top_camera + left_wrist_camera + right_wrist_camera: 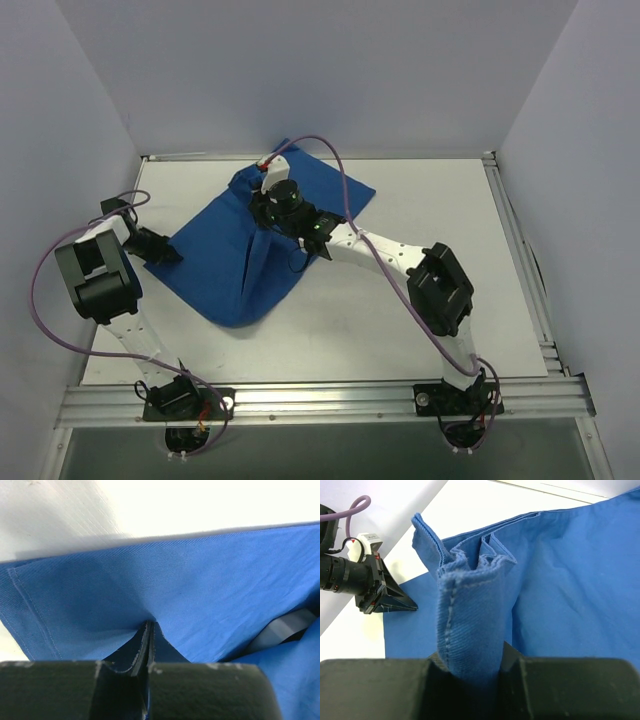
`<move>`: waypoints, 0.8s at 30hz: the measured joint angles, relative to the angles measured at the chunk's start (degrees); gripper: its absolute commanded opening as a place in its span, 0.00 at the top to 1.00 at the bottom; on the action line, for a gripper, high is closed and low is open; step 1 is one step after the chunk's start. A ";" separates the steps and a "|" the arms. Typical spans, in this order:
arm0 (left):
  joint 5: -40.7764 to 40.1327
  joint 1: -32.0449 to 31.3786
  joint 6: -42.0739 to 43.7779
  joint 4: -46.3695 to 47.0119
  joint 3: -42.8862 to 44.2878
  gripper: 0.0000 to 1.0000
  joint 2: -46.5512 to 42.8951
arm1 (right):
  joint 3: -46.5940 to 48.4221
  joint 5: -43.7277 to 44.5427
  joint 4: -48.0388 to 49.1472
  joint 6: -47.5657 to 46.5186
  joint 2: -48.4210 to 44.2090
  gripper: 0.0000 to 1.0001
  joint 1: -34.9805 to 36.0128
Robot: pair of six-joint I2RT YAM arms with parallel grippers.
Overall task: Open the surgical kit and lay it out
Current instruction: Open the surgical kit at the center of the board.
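Two hands, both on one item.

Item: royal-blue woven cloth wrap, matte twill with stitched hems, soft and limp. It lies folded on the white desk, left of centre and toward the far side.

Left hand: presses its closed tips down on the wrap near its left edge, the cloth lying flat under them.

Right hand: grips a thick bunch of hemmed folds at the far middle of the wrap, standing upright between the fingers.

Relation: the wrap spans between the two hands, with a long crease running from the right hand's bunch toward the near corner. Opening likely calls for drawing the right hand's fold rightward, away from the left hand, which stays put.

Contents: a pale grey strip shows in a gap of the folds; it cannot be identified. No instruments are visible.
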 measured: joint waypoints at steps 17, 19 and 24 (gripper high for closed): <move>0.46 0.28 0.09 -0.02 0.07 0.98 0.24 | -6.27 9.14 -5.05 0.33 -8.09 1.00 2.49; 0.42 0.26 0.26 -0.24 0.33 0.98 0.42 | -9.70 11.43 -6.05 1.64 -11.19 1.00 2.75; 0.44 0.13 1.03 -0.90 1.01 0.98 0.85 | -19.45 19.06 -9.86 6.60 -20.79 1.00 4.74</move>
